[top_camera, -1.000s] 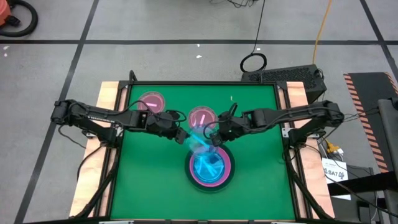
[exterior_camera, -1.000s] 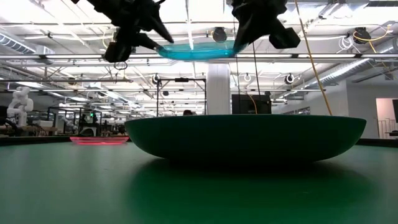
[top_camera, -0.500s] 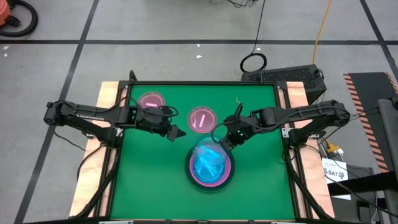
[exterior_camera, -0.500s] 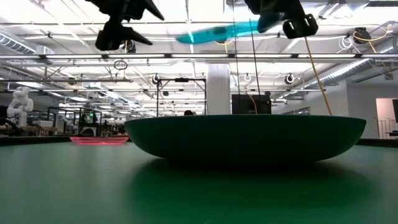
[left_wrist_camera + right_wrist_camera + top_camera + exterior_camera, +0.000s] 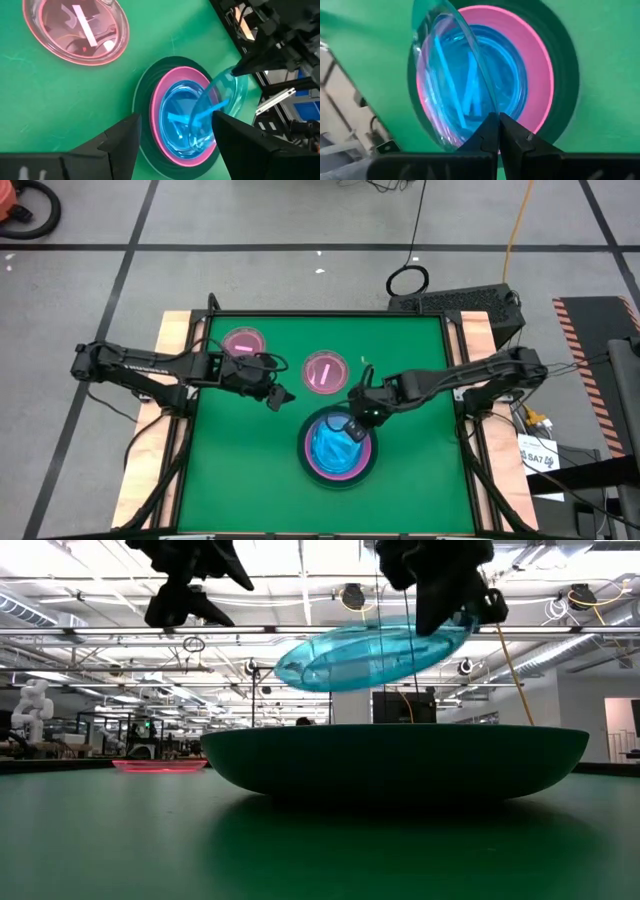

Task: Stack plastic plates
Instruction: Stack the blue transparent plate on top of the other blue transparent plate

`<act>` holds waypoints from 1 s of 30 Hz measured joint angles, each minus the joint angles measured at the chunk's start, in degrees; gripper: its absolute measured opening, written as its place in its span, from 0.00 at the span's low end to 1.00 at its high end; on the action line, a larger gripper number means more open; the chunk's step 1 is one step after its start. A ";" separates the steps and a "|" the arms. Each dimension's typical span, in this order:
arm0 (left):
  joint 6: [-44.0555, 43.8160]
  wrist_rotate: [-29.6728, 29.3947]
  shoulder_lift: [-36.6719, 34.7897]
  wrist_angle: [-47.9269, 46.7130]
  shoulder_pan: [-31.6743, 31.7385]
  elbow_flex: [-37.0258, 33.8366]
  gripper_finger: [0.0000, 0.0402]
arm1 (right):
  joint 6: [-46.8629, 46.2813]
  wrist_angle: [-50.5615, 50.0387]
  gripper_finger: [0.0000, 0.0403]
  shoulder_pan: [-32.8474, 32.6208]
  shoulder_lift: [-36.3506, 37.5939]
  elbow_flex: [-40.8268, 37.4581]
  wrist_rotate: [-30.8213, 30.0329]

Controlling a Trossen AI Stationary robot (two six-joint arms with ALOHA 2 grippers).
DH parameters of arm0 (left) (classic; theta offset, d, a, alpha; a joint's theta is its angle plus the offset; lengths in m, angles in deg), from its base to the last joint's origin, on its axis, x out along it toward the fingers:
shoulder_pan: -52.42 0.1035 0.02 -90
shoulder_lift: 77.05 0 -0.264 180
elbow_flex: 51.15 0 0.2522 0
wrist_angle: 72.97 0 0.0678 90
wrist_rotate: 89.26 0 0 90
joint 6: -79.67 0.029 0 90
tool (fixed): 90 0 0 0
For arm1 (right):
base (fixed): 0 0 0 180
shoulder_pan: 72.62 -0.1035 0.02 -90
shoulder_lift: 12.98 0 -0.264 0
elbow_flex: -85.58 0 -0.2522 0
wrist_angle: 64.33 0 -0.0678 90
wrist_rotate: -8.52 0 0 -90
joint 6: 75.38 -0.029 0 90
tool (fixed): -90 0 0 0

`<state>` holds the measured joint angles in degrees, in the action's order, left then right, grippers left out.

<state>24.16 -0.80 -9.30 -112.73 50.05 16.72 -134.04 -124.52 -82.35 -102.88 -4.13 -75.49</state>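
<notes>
A stack stands at the table's near middle: a large dark green plate [image 5: 338, 478] holds a solid pink plate [image 5: 366, 452] with a cyan plate [image 5: 181, 125] inside it. Above the stack hangs a second translucent cyan plate [image 5: 370, 652], tilted, with my right gripper [image 5: 358, 423] shut on it. My left gripper [image 5: 280, 395] stands open to the left of the stack, touching nothing. Two small translucent pink plates [image 5: 243, 343] [image 5: 325, 372] rest flat on the green mat farther back. My right gripper pinches the cyan plate's rim [image 5: 489, 111] between its two fingers, on the plate's right side. The fingers come from the table's right, slanting down. The plate hangs clear above the stack, tilted with its left edge [image 5: 285, 675] lower.
The green mat [image 5: 230, 470] has free room left and right of the stack. Wooden strips [image 5: 175, 340] border the table. A black box and cables [image 5: 460, 302] lie beyond the far right corner.
My left gripper has let go of the cyan plate and drawn back toward the table's left edge. My right gripper has carried the plate toward the near edge and down over the stack. The plate has tipped from level to left edge low.
</notes>
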 joint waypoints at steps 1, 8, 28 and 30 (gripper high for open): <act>0.27 -0.04 0.04 0.00 0.02 0.00 0.62 | 0.24 0.11 0.00 0.13 -0.48 0.00 0.08; 0.32 -0.70 0.17 0.02 0.07 0.00 0.62 | 3.63 2.17 0.00 0.71 -5.48 -0.02 4.63; 2.49 -3.72 0.36 -1.05 0.04 0.00 0.62 | 4.03 0.57 0.19 0.71 -9.90 -0.02 4.20; 3.33 -4.67 1.02 -1.61 0.26 0.00 0.62 | 3.90 -0.09 0.22 0.71 -9.20 -0.02 4.16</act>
<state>27.49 -5.47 -8.27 -114.34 50.31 16.72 -130.14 -124.61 -81.64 -112.08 -4.15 -71.33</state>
